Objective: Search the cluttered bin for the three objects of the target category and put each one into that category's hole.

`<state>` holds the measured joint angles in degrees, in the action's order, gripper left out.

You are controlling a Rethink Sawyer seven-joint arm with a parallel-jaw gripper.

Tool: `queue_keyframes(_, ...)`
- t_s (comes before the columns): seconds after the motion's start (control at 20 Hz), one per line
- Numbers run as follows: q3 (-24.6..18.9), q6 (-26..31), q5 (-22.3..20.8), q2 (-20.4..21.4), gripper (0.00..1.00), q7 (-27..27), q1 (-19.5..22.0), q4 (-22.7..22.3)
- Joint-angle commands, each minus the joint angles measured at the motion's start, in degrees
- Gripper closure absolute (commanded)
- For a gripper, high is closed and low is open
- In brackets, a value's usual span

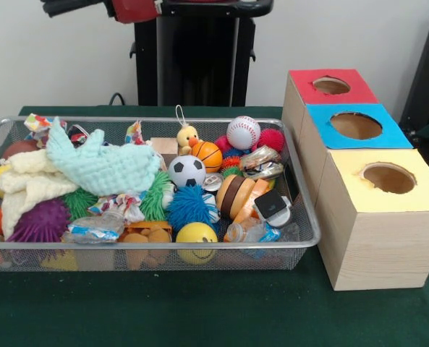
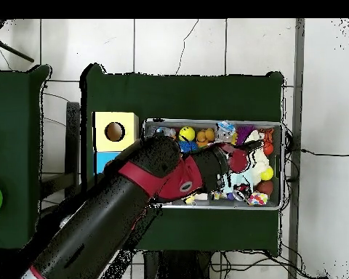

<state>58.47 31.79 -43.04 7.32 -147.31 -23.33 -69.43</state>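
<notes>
Arm: red and black, reaches across the overhead view and ends over the middle of the wire mesh bin; in the front view only its red and black end shows at the top edge.
Gripper: hidden under the arm's wrist in the overhead view and out of the front view's frame, closed, but whether it is holding anything cannot be told.
Bin contents below the arm's end: mint-green cloth, cream cloth, soccer ball, small basketball, baseball, yellow duck toy, blue spiky ball, purple spiky ball, yellow smiley ball.
Boxes with holes: a row just beside the bin's end, on the side the arm comes from in the overhead view; red-topped box, blue-topped box, yellow-topped box, each with one round hole.
Surface: green tablecloth under the bin and boxes.
</notes>
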Motion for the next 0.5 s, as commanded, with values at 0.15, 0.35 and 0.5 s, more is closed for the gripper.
queue_keyframes(0.15,-6.78,8.15,1.61,1.51,1.0,9.94,-0.96,5.37)
queue_keyframes(0.35,-6.1,7.74,0.17,-2.16,1.0,3.0,-3.9,1.89)
queue_keyframes(0.5,-5.99,7.68,-0.5,-3.05,1.0,1.9,-4.84,0.97)
